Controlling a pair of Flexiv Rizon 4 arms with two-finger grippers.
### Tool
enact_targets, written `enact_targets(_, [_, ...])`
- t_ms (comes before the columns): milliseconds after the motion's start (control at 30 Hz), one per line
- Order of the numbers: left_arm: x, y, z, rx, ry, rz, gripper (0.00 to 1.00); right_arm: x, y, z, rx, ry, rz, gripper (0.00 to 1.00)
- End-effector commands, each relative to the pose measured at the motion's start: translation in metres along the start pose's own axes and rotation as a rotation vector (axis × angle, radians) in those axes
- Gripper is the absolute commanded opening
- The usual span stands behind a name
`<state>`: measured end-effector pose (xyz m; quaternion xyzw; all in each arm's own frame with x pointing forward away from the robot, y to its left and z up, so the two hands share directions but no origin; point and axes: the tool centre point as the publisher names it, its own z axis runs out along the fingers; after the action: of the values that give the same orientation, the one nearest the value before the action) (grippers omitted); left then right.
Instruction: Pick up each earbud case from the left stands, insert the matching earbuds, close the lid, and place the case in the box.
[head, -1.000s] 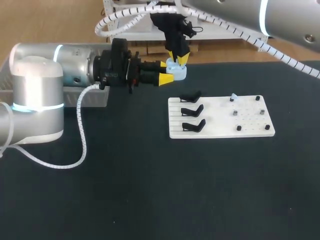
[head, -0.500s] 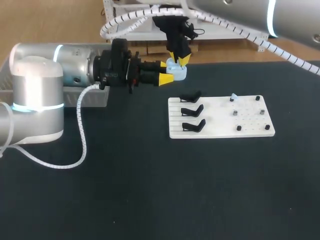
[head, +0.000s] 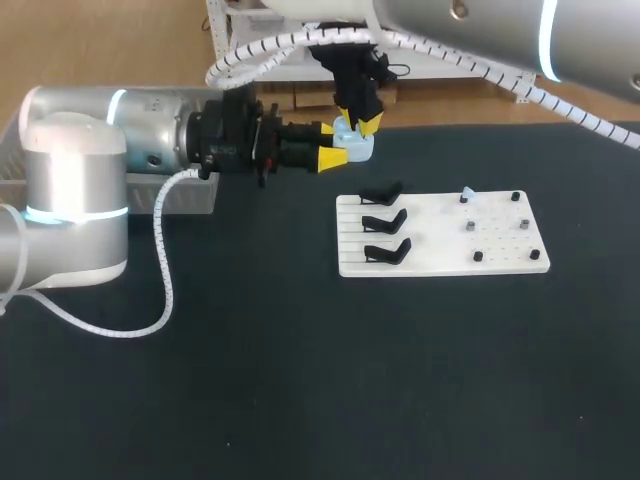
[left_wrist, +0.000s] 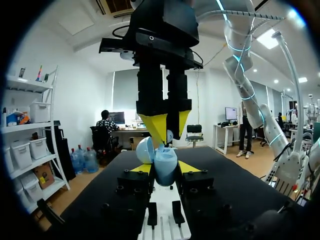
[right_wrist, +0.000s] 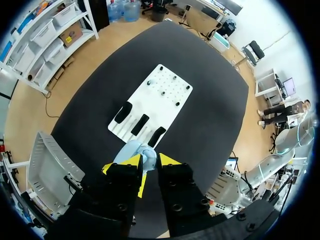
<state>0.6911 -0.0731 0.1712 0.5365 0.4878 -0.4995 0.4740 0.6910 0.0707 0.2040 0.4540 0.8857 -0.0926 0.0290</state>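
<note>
Left wrist view has my left gripper (left_wrist: 164, 169) nearest, with its jaws closed from two sides on the pale blue case (left_wrist: 164, 161), which it holds in the air above the table (head: 300, 380). The lid (left_wrist: 145, 149) of the case stands open. Directly above the case hangs my right gripper (left_wrist: 165, 131), pointing down. Its jaws are narrow, and a small pale piece between them seems to be an earbud (left_wrist: 169, 135), almost touching the case.

Compared with one second ago, in the head view the right gripper has moved only a little to the right over the case, and its white cable sits lower. The left gripper and the case have not moved. I judge this as a fine adjustment over the socket, so the insertion is in hand but not finished. The lid must still be closed after it.

Below and nearer lies the white board (head: 440, 262) with three empty black stands (head: 385, 222). One more pale blue earbud (head: 467, 192) and some small dark pieces sit on its pegs. The grey box (right_wrist: 47, 170) is far at the left, partly hidden behind the left arm. Nothing lies between the case and the box, only the arm itself
</note>
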Motion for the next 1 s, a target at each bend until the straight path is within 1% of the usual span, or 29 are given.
enact_targets(33, [0.0, -0.001, 0.0, -0.007, -0.002, 0.003, 0.0, 0.0, -0.004, 0.003, -0.006, 0.0, 0.003, 0.03])
enact_targets(67, [0.0, -0.001, 0.0, -0.007, -0.002, 0.003, 0.0, 0.0, -0.005, 0.002, -0.007, 0.0, 0.003, 0.32])
enact_targets(100, [0.0, -0.001, 0.0, -0.007, -0.002, 0.003, 0.0, 0.0, -0.006, 0.0, -0.012, 0.0, 0.003, 0.64])
enact_targets(133, [0.0, -0.001, 0.0, -0.007, -0.002, 0.003, 0.0, 0.001, -0.007, -0.001, -0.016, -0.001, 0.003, 0.82])
enact_targets(200, [0.0, -0.001, 0.0, -0.007, -0.002, 0.003, 0.0, 0.001, -0.011, -0.006, -0.036, -0.009, 0.001, 0.96])
enact_targets(300, [0.0, -0.001, 0.0, -0.007, -0.002, 0.003, 0.0, 0.003, -0.021, -0.014, -0.063, -0.013, -0.003, 0.92])
enact_targets(333, [0.0, -0.001, 0.0, -0.007, -0.002, 0.003, 0.0, 0.004, -0.025, -0.017, -0.077, -0.018, -0.006, 0.87])
enact_targets(367, [0.0, -0.001, 0.0, -0.007, -0.002, 0.003, 0.0, 0.004, -0.029, -0.02, -0.089, -0.026, -0.009, 0.73])
enact_targets(400, [0.0, -0.001, 0.0, -0.007, -0.002, 0.003, 0.0, 0.004, -0.033, -0.023, -0.107, -0.03, -0.008, 0.61])
enact_targets(433, [0.0, -0.001, 0.0, -0.007, -0.002, 0.003, 0.0, 0.003, -0.037, -0.025, -0.127, -0.033, -0.01, 0.55])
enact_targets(467, [0.0, -0.001, 0.0, -0.007, -0.002, 0.003, 0.0, 0.001, -0.04, -0.026, -0.152, -0.04, -0.015, 0.5])
enact_targets(633, [0.0, -0.001, 0.0, -0.007, -0.002, 0.003, 0.0, -0.016, -0.053, -0.028, -0.275, -0.093, -0.046, 0.46])
enact_targets(733, [0.0, -0.001, 0.0, -0.007, -0.002, 0.003, 0.0, -0.032, -0.058, -0.029, -0.318, -0.131, -0.055, 0.46])
enact_targets(800, [0.0, -0.001, 0.0, -0.007, -0.002, 0.003, 0.0, -0.045, -0.061, -0.027, -0.326, -0.147, -0.054, 0.44])
enact_targets(867, [0.0, -0.001, 0.0, -0.007, -0.002, 0.003, 0.0, -0.058, -0.063, -0.025, -0.325, -0.161, -0.055, 0.45])
enact_targets(1000, [0.0, -0.001, 0.0, -0.007, -0.002, 0.003, 0.0, -0.085, -0.064, -0.011, -0.302, -0.184, -0.059, 0.46])
